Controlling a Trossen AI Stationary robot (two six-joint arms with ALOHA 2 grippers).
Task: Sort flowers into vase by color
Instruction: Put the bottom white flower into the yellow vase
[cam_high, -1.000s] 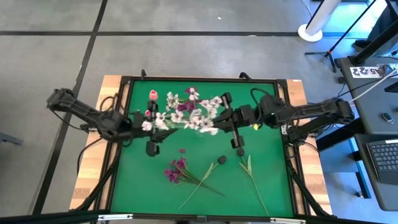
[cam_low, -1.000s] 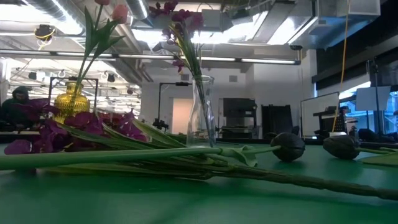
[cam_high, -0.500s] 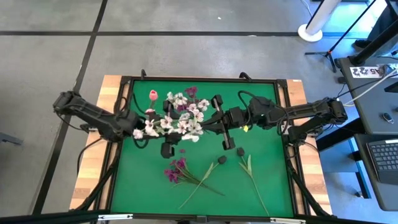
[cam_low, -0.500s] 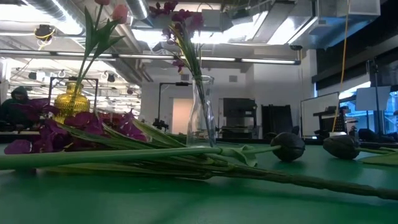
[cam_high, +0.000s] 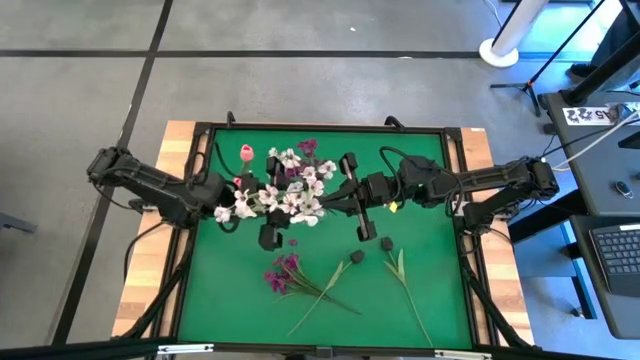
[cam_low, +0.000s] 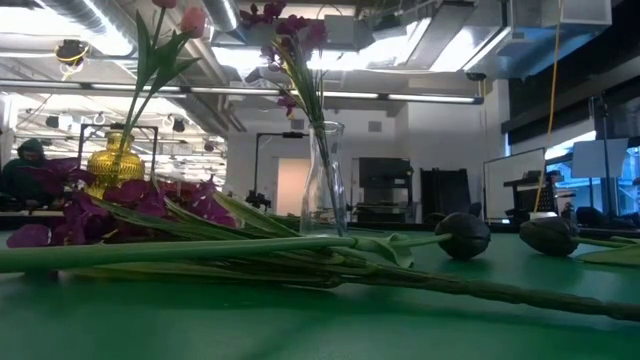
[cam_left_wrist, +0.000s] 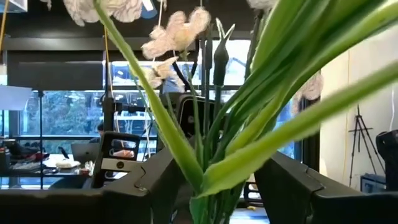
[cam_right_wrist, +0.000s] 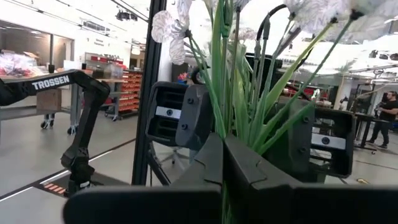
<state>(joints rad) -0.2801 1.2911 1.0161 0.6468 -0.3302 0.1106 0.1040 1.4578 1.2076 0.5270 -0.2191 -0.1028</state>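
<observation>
A bunch of white and pale pink flowers stands upright in the air over the middle of the green table. My right gripper is shut on its stems. My left gripper is open. Its fingers stand on either side of the same green stems; whether they touch I cannot tell. A gold vase with pink tulips and a glass vase with purple flowers stand at the far side. Magenta flowers and two dark-headed stems lie on the near half. My right gripper pinches the bunch's green stems between its two fingers, below the flower heads. The fingers reach in about level from the table's right and lie across the stems. The bunch stands upright above them, lifted clear of the table.
A black frame rims the green table. The two vases stand close behind the held bunch. In the low view the lying flowers' long stems stretch across the near table, with dark heads at the right.
My right gripper has carried the white bunch a little toward the table's left, still shut on it. My left gripper has gone toward the table's right and a little up, to the bunch, and its fingers now stand around the stems.
</observation>
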